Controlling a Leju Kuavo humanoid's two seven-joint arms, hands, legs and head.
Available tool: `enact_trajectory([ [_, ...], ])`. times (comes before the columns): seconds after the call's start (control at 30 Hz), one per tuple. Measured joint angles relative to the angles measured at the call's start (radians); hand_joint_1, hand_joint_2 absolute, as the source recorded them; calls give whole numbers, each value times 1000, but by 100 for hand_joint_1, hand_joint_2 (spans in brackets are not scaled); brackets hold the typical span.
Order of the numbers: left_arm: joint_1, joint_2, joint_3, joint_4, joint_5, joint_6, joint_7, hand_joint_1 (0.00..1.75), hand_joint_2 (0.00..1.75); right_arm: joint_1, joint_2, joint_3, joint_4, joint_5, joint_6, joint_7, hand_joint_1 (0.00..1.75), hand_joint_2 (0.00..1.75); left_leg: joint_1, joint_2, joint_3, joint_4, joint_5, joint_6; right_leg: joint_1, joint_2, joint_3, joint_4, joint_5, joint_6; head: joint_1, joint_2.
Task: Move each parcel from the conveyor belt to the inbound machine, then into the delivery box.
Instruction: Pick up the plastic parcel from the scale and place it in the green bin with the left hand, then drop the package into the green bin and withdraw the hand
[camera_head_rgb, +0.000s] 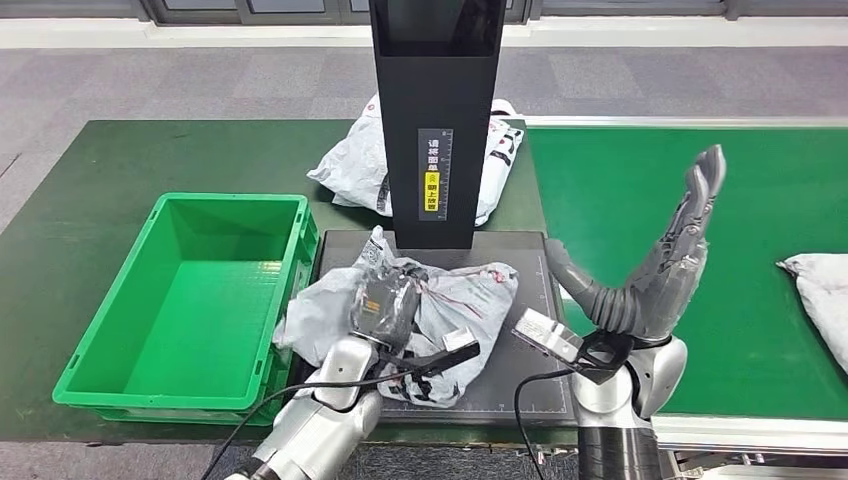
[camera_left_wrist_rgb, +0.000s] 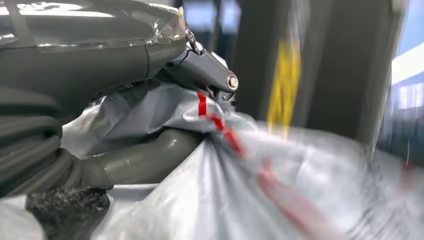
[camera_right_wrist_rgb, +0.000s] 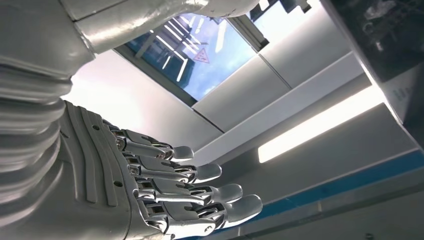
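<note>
A crumpled grey parcel (camera_head_rgb: 440, 310) with red markings is held over the dark platform of the inbound machine (camera_head_rgb: 505, 375), under its black column (camera_head_rgb: 435, 120). My left hand (camera_head_rgb: 385, 305) grips the parcel's left part; up close, the thumb and fingers (camera_left_wrist_rgb: 150, 160) pinch the grey plastic (camera_left_wrist_rgb: 260, 200). My right hand (camera_head_rgb: 660, 260) is raised above the green conveyor belt (camera_head_rgb: 660, 190), fingers straight and apart, holding nothing; the right wrist view has those fingers (camera_right_wrist_rgb: 195, 192) against the ceiling. A second grey parcel (camera_head_rgb: 820, 295) lies at the belt's right edge. The green delivery box (camera_head_rgb: 135, 370) stands left of the platform.
Another grey-white parcel (camera_head_rgb: 355, 165) lies behind the machine column on the green table (camera_head_rgb: 90, 190). Black cables (camera_head_rgb: 400, 378) run from my wrists near the platform's front edge. Grey carpet floor lies beyond the table.
</note>
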Motion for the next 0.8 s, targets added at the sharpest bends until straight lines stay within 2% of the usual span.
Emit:
enact_trajectory([
  [0.17, 60, 16, 58, -360, -26, 11, -53, 175, 175, 1, 0, 0, -8, 5, 0, 13, 0, 175, 0, 0, -1, 0, 0, 0, 0, 0, -1, 0, 0, 0, 0, 0],
  [0.37, 98, 34, 92, -625, -30, 11, -38, 175, 175, 1, 0, 0, -13, 6, 0, 12, 0, 175, 0, 0, -2, 0, 0, 0, 0, 0, -2, 0, 0, 0, 0, 0],
  [0.6, 137, 49, 135, -788, -31, 11, -3, 175, 175, 6, 0, 0, -32, 6, 0, 14, 0, 175, 0, 0, -2, 0, 0, 0, 0, 0, -2, 0, 0, 0, 0, 0],
  [0.7, 145, 52, 160, -813, -31, 11, 17, 175, 175, 6, 0, 0, -34, 8, 0, 16, 0, 175, 0, 0, -2, 0, 0, 0, 0, 0, -2, 0, 0, 0, 0, 0],
  [0.8, 142, 58, 223, -800, -28, 11, 42, 175, 175, 6, 0, 0, -34, 15, 0, 24, 0, 175, 0, 1, -1, 0, 0, 0, 0, 1, -2, 0, 0, 0, 0, 0],
])
